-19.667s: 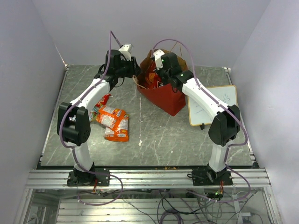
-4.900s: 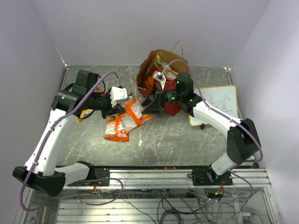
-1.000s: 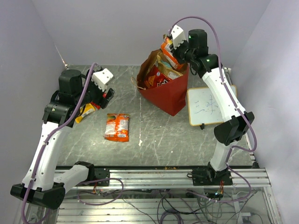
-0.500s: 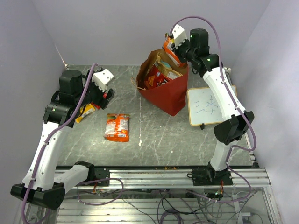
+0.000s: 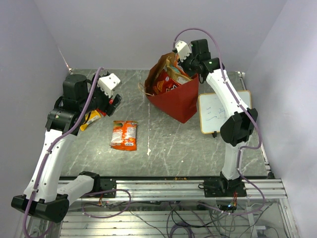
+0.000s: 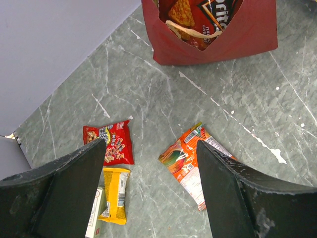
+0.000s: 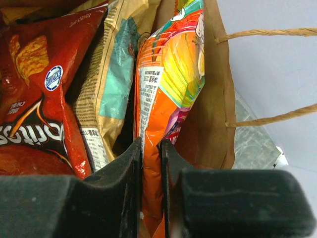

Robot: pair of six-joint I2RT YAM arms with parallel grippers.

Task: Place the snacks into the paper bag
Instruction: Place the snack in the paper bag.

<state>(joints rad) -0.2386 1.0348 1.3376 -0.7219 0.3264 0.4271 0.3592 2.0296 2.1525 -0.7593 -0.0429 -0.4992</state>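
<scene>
Snacks at the right gripper: held orange packet (image 7: pixel 168 94) upright between the fingers of the right gripper (image 7: pixel 151 148), inside the paper bag (image 7: pixel 213 99), against its brown inner wall on the side of the twisted handles (image 7: pixel 267 33).
Right gripper state: pressed together, pinching the upper part of the held orange packet.
Snacks at the left gripper: four loose packs flat on the table (image 6: pixel 163 104), below and between the fingers of the left gripper (image 6: pixel 151 144), none touched.
Left gripper state: spread wide, holding nothing.
Paper bag: one, red outside, standing upright at the far middle of the table, mouth open upward.
Count inside the paper bag: three seen; red chip bag (image 7: pixel 29 99), kraft pouch (image 7: pixel 111 74) with a teal label, held orange packet beside it.
Count left of the paper bag: four; loose orange packet (image 6: pixel 195 158) nearest the bag, red packet (image 6: pixel 110 144) farther left, yellow packet (image 6: pixel 115 194) just beside the red one, a sliver of a pale pack (image 6: pixel 95 213) touching the yellow one.
Whiteboard (image 5: pixel 218 111): one, flat, just right of the paper bag.
Right arm (image 5: pixel 225 94): stretched high from the bag's near right, wrist bent down into the bag's mouth.
Left arm (image 5: pixel 49 148): raised, elbow bent, wrist angled down, well left of the paper bag.
</scene>
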